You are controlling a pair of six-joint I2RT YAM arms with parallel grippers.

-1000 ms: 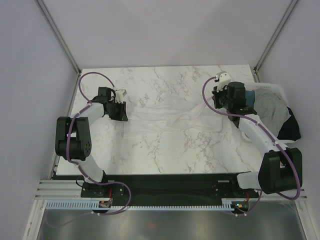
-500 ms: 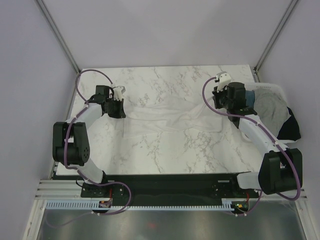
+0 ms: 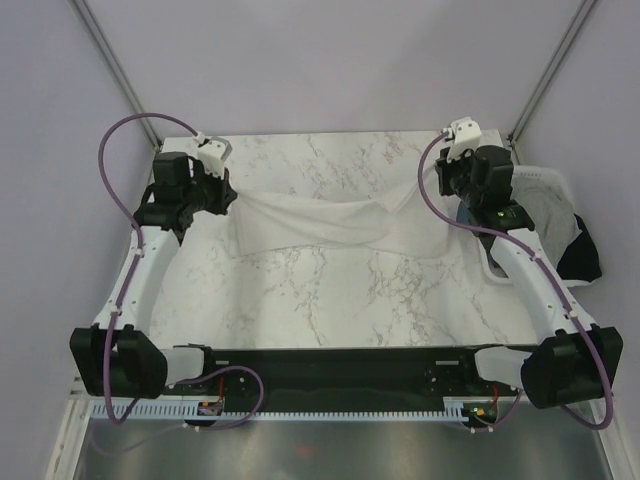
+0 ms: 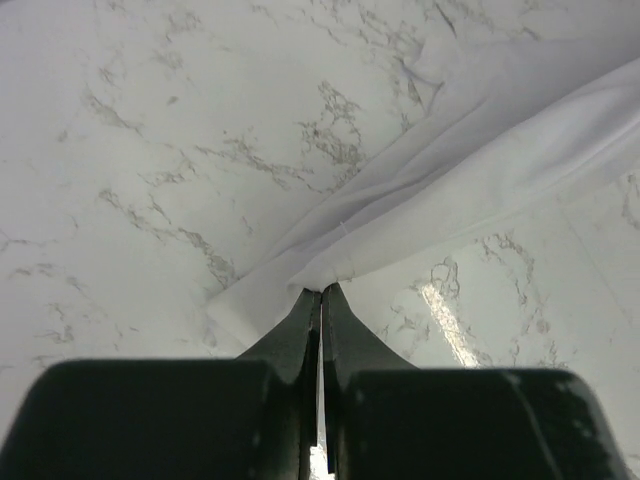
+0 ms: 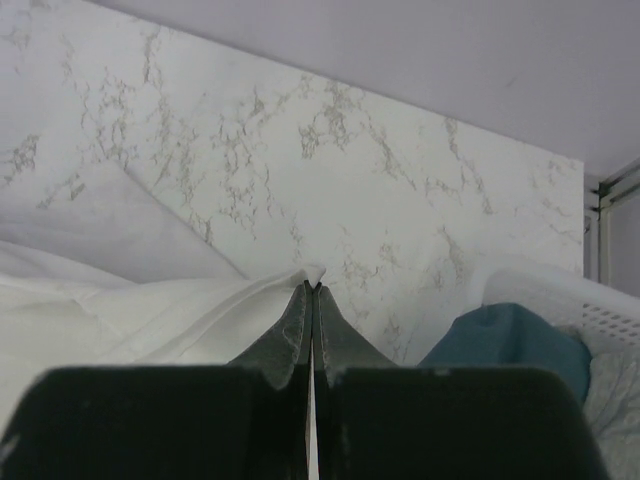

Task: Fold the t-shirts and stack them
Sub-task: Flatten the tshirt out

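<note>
Over the far half of the marble table (image 3: 330, 300), the white t-shirt (image 3: 310, 220) hung stretched between the two arms — a second earlier it had lain slack and spread across the surface, with the left gripper low at its side edge and the right one already raised, holding the cloth. Since then both arms had risen almost straight up. This had pulled the cloth taut along its upper edge, while its lower part sagged and seemed to rest on the marble. The left gripper (image 4: 321, 290) had its fingers pressed together on a fold of white cloth at the shirt's left end, and the right gripper (image 5: 312, 285) likewise pinched a small peak of the same fabric at the other end. The teal shirt (image 5: 510, 335), the light grey shirt (image 3: 545, 215) and the black shirt (image 3: 582, 258) sat piled in and over the white bin (image 3: 548, 176) at the right edge. Judged from this, the first shirt had been lifted by two points to straighten it, probably for laying flat — no fold was yet made and no stack begun, so the task stood near its start.
</note>
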